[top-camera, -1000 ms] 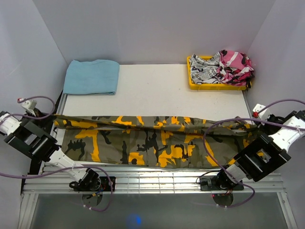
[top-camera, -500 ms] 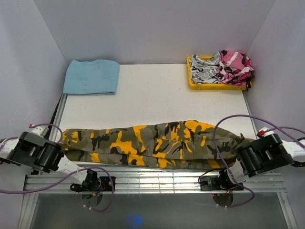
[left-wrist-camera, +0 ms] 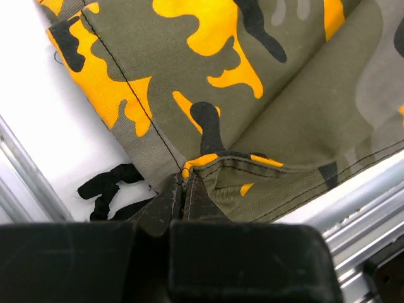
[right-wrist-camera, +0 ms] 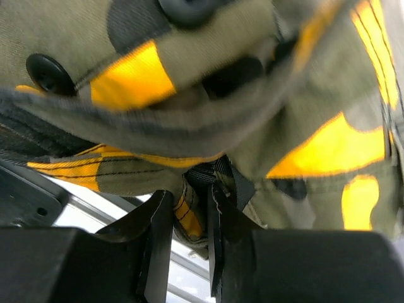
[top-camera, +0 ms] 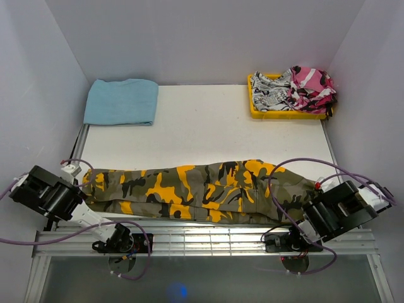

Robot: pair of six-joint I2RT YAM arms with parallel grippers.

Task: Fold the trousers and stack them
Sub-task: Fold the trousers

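Observation:
The camouflage trousers (top-camera: 202, 189) lie folded lengthwise in a long strip along the near edge of the table. My left gripper (top-camera: 79, 183) is at their left end; in the left wrist view it (left-wrist-camera: 184, 183) is shut on a hem corner of the trousers (left-wrist-camera: 252, 95). My right gripper (top-camera: 315, 192) is at their right end; in the right wrist view it (right-wrist-camera: 189, 205) is shut on a bunched fold of the waist part (right-wrist-camera: 189, 113), with buttons showing above.
A folded light-blue cloth (top-camera: 122, 101) lies at the back left. A yellow tray (top-camera: 255, 107) at the back right holds a black-and-white printed garment (top-camera: 270, 93) and a pink camouflage garment (top-camera: 310, 87). Aluminium rails (top-camera: 202, 237) run along the near edge.
Both grippers carried the far edge of the trousers toward the near edge. Both arms dropped lower and came inward at the strip's ends.

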